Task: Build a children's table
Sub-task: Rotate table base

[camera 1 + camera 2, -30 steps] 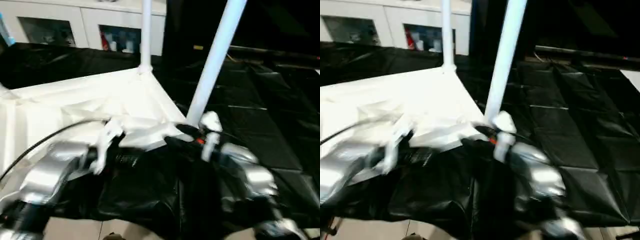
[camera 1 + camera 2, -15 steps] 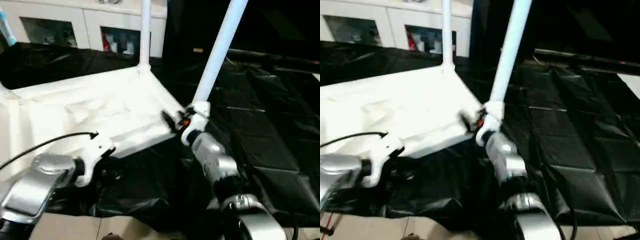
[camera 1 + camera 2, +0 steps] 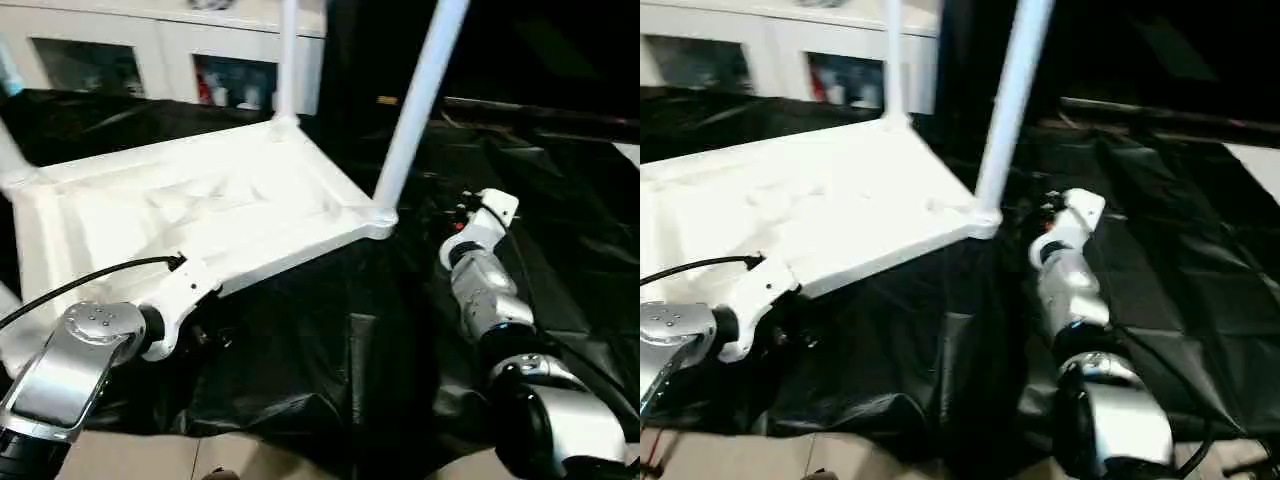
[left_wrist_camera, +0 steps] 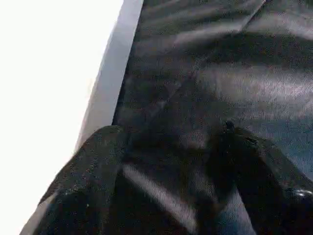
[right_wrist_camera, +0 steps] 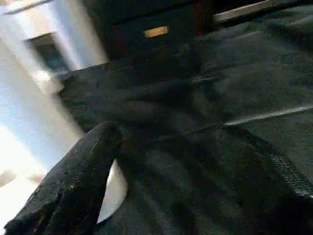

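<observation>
You had the children's table (image 3: 200, 200) lying upside down on the black sheet (image 3: 560, 180), legs pointing up. Your left gripper (image 4: 166, 161) sat with jaws spread and empty, the tabletop's edge just beside one finger. Your right gripper (image 5: 195, 161) likewise stood released over the sheet, the nearest leg (image 3: 415, 100) close beside its jaws.

"What do you see around the work area?"
"A black sheet covers the work table, creased, with seams. A white cabinet (image 3: 150, 50) with glass doors stands at the far wall; you can make out blurred coloured items behind the glass."
</observation>
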### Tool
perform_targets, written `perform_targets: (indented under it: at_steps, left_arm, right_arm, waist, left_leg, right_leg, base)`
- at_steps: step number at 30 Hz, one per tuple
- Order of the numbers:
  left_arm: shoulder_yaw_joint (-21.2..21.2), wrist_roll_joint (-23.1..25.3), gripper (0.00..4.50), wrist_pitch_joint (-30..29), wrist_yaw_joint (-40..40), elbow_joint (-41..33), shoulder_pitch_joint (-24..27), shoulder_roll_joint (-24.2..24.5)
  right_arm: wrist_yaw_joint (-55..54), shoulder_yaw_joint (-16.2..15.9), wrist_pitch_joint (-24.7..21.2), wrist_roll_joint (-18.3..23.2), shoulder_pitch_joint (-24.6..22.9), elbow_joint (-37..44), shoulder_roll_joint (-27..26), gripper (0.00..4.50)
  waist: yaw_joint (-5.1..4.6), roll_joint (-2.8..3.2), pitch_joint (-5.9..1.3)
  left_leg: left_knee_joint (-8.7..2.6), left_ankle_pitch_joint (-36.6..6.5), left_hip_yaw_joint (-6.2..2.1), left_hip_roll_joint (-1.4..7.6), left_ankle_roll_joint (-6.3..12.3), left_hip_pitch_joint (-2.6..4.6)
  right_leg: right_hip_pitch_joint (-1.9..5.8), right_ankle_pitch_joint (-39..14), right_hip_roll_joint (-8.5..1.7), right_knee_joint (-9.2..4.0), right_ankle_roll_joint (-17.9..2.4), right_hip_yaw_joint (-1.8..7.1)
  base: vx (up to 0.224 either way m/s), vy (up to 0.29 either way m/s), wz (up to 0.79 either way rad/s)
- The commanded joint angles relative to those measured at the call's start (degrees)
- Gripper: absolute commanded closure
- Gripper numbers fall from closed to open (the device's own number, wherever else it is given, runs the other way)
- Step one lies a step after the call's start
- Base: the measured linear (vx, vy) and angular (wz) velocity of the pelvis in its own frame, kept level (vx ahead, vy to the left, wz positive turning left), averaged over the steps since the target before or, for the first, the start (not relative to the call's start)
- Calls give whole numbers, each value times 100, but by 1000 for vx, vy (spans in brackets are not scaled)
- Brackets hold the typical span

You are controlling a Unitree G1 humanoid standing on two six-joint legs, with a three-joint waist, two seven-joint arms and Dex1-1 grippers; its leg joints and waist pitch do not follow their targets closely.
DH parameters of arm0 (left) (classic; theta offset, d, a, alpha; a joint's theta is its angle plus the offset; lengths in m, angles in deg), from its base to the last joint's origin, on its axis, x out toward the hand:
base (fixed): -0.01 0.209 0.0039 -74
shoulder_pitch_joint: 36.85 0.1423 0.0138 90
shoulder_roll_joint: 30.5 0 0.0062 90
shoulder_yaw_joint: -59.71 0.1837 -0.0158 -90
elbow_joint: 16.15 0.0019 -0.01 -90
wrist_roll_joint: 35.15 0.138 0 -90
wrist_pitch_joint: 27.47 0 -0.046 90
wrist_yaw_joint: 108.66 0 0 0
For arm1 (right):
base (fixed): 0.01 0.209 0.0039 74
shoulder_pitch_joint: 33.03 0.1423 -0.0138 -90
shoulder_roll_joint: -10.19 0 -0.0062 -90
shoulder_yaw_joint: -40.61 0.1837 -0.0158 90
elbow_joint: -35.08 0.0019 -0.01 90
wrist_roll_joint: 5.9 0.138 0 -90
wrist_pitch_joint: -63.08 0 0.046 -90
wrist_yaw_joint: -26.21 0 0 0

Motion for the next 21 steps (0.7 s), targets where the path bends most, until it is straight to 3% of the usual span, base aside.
perform_targets:
  at_steps: [1,2,3,4,5,6,7,9,10,11,14,15,16,18,19,21]
  left_arm:
    - [-18,-106,33,-25,13,-231,77,-47]
    - [-66,-159,18,-44,67,-316,140,-94]
    - [-108,-199,9,-54,105,-367,177,-137]
    - [-161,-233,7,-74,172,-441,236,-195]
    - [-194,-253,7,-88,217,-493,278,-231]
    - [-194,-253,3,-88,217,-493,278,-231]
    - [-338,-314,1,-160,389,-727,475,-353]
    - [-410,-353,0,-208,471,-866,584,-405]
    - [-664,-506,0,-546,691,-1521,1062,-581]
    - [-672,-508,0,-561,703,-1548,1083,-588]
    - [-786,-481,0,-738,915,-1923,1372,-696]
    - [-842,-466,0,-782,1022,-2032,1459,-758]
    - [-930,-410,0,-833,1177,-2178,1573,-842]
    - [-1065,-371,0,-925,1401,-2393,1724,-948]
    - [-1134,-381,0,-1008,1475,-2527,1803,-966]
    - [-1234,-408,0,-1142,1563,-2717,1905,-980]
  right_arm:
    - [379,-246,-92,-178,124,-114,-42,78]
    - [423,-377,-52,-336,114,-180,-72,78]
    - [430,-429,-3,-401,101,-201,-94,78]
    - [503,-441,-3,-386,86,-195,-141,78]
    - [559,-441,-8,-361,75,-182,-173,78]
    - [559,-441,-8,-361,75,-182,-173,51]
    - [788,-503,-29,-314,48,-111,-270,44]
    - [889,-537,-32,-314,40,-87,-307,41]
    - [948,-611,-59,-351,71,-54,-399,30]
    - [953,-611,-62,-348,72,-51,-403,5]
    - [1255,-671,-98,-317,97,5,-484,5]
    - [1430,-726,-103,-335,104,30,-521,5]
    - [1610,-794,-86,-369,154,10,-572,5]
    - [1744,-860,-24,-438,274,-97,-622,5]
    - [1712,-854,43,-466,394,-218,-633,5]
    - [1605,-787,104,-468,599,-415,-634,5]
  waist:
    - [26,132,-371]
    - [-3,10,-373]
    - [20,52,-377]
    - [7,31,-364]
    - [19,52,-362]
    - [26,50,-364]
    - [30,14,-365]
    - [28,35,-355]
    - [27,-34,-343]
    - [31,-18,-329]
    - [39,-40,-317]
    - [54,-72,-297]
    - [55,-91,-288]
    - [65,-71,-276]
    - [46,-99,-274]
    - [60,-91,-261]
  left_leg:
    - [-363,-1266,-35,135,44,-32]
    - [-360,-1199,-29,148,65,-51]
    - [-356,-1142,-36,148,65,-43]
    - [-356,-1140,-22,162,77,-35]
    - [-354,-1157,-26,159,73,-31]
    - [-356,-1174,-22,160,76,-21]
    - [-363,-1164,-28,174,76,-27]
    - [-372,-1189,-33,189,62,-19]
    - [-377,-1224,-32,195,57,-39]
    - [-387,-1331,-38,198,40,-27]
    - [-381,-1498,-44,191,41,-27]
    - [-381,-1608,-42,178,53,-9]
    - [-382,-1703,-66,189,36,-41]
    - [-380,-1805,-74,192,8,-20]
    - [-381,-1962,-102,197,-46,-20]
    - [-373,-2038,-99,175,-42,12]
  right_leg:
    - [310,-1570,-414,-376,-844,362]
    - [317,-1530,-405,-366,-893,357]
    - [322,-1494,-422,-333,-934,359]
    - [296,-1500,-424,-354,-963,368]
    - [296,-1524,-427,-345,-965,367]
    - [294,-1544,-427,-353,-953,367]
    - [301,-1502,-426,-333,-925,368]
    - [290,-1431,-424,-335,-931,369]
    - [299,-1467,-435,-327,-937,370]
    - [286,-1664,-441,-358,-890,364]
    - [271,-1943,-435,-384,-769,365]
    - [239,-2180,-426,-431,-679,356]
    - [260,-2364,-452,-425,-635,352]
    - [229,-2562,-458,-465,-565,349]
    - [222,-2731,-457,-454,-526,333]
    - [184,-2817,-451,-493,-454,334]
  base:
    - [0,0,0]
    - [0,0,0]
    - [0,0,0]
    - [0,0,0]
    - [0,0,0]
    - [0,0,0]
    - [0,0,0]
    - [0,0,0]
    - [0,0,0]
    - [0,0,0]
    - [0,0,0]
    - [0,0,0]
    - [0,0,0]
    - [0,0,0]
    - [0,0,0]
    - [0,0,0]
